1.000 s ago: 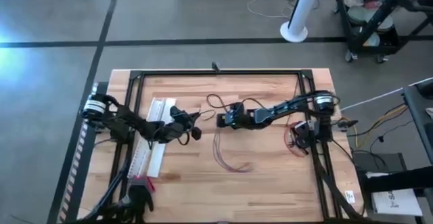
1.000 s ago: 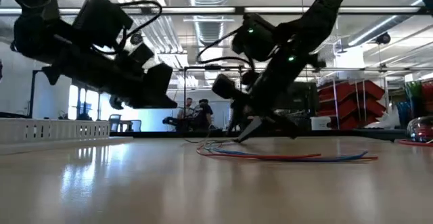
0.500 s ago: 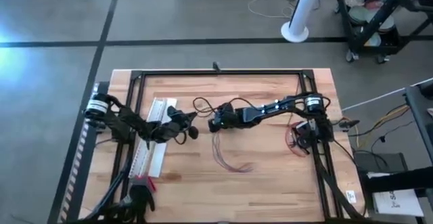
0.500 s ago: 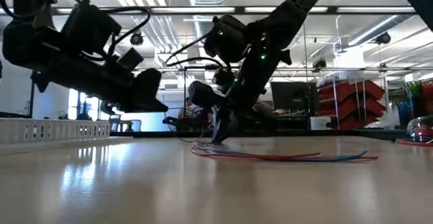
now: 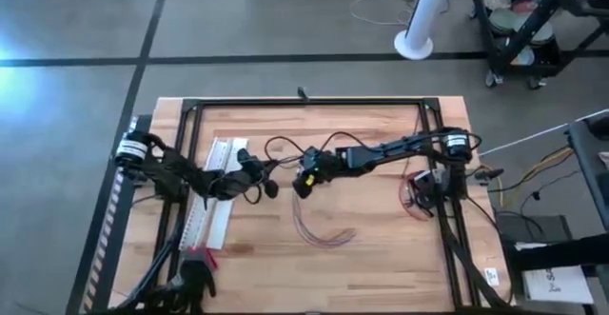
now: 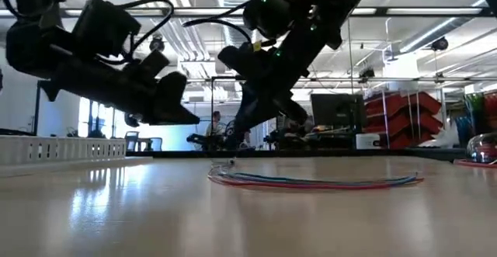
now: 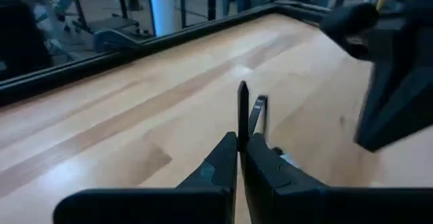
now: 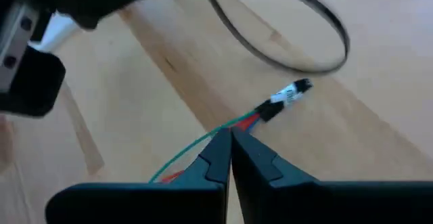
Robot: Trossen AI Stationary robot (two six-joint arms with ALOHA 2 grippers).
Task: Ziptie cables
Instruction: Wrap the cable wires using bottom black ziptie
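1. the cables (image 5: 319, 227) lay as a thin loose bundle on the table (image 5: 381, 258) a little right of centre, curving from under the right gripper toward the near side; in the low view (image 6: 311, 182) they rested flat on the wood, red, blue and green strands side by side.
2. their small pale end (image 8: 287, 95) sat just beyond the right fingertips in the right wrist view, with a dark looped strap (image 8: 298, 41) held up over the wood by the left gripper.
3. the right gripper (image 5: 304, 184) stood over the far end of the bundle, fingers pressed together above the strands close to that end.
4. over the last second it had slid leftward and a little nearer, and the bundle's far end had gone with it; i judged the cables had been dragged toward the left arm.
5. the left gripper (image 5: 268, 187) hovered just left of the right one, its fingers (image 7: 238, 158) closed together with a thin dark strip, probably the ziptie, standing up from the tips.
6. it had barely shifted, so the gap between the two had narrowed; threading looked next, not yet begun.
7. a white strip (image 5: 211, 206) lay at the table's left.
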